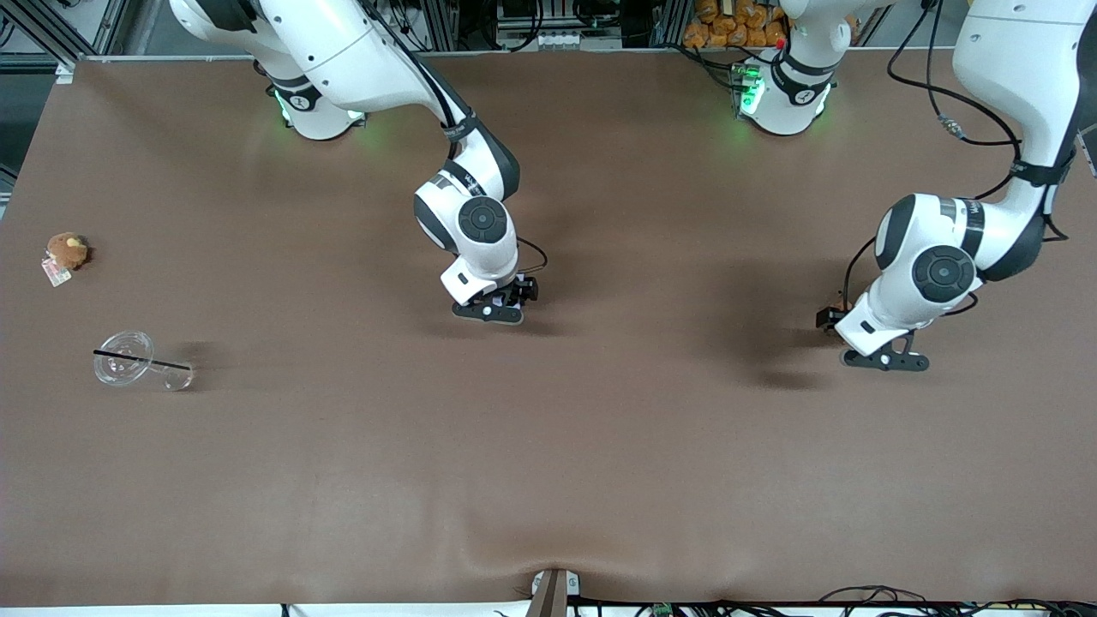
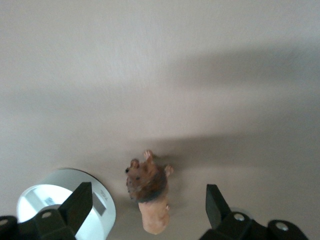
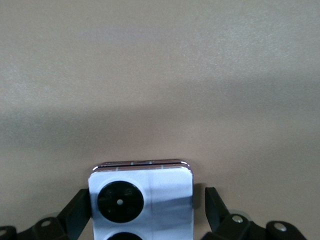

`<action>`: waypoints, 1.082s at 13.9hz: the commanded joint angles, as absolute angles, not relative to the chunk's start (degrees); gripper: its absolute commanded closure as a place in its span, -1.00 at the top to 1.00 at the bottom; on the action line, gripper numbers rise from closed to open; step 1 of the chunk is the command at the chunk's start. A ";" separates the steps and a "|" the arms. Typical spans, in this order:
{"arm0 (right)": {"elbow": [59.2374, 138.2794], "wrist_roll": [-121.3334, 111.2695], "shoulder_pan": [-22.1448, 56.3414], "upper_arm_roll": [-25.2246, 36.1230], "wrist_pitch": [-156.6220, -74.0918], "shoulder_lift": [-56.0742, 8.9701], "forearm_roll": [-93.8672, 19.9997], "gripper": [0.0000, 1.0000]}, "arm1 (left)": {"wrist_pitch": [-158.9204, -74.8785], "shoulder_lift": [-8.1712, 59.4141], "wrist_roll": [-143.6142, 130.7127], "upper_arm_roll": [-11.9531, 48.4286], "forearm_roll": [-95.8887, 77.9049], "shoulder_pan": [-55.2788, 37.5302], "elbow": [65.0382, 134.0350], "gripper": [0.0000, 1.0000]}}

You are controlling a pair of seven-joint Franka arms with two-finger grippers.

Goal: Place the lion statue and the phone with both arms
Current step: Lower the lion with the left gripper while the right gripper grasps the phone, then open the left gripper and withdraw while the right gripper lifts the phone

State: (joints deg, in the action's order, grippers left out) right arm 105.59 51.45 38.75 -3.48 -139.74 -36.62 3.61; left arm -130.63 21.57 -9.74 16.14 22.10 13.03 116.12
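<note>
Brown table covering (image 1: 600,480) spreads wide beneath two white robot arms. One container shows: a clear plastic cup (image 1: 128,360) lying on its side near the right arm's end of the table, a thin black straw (image 1: 141,360) across it; whether anything is inside cannot be told. A round brown plush toy (image 1: 67,250) with a tag lies farther from the front camera than the cup, close to the same table edge.

Toward the left arm's end of the table, well apart from the cup, the left gripper (image 2: 147,212) moves above the table, its jaws spread wide with the lion statue (image 2: 149,192) lying on the table below them, touching neither finger. A white round object (image 2: 67,200) shows just beside the statue.

Near the table's middle, the right gripper (image 3: 145,212) sits low, jaws spread, with the phone (image 3: 141,197) lying flat between its fingers; a slight gap shows on one side.

Broad bare surface lies between the cup and both grippers.
</note>
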 commanded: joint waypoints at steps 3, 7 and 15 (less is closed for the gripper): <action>104.68 54.40 39.29 -3.16 -140.71 -37.88 4.83 1.00 | -121.47 21.71 -9.93 20.73 20.05 13.01 103.46 1.00; 104.77 54.58 39.29 -3.16 -142.29 -38.67 4.83 1.00 | -117.88 21.09 -9.84 21.18 13.99 13.45 96.09 1.00; 105.12 55.63 38.85 -2.99 -141.60 -37.27 4.92 -0.89 | -96.80 17.33 -9.76 21.70 8.00 14.59 81.66 1.00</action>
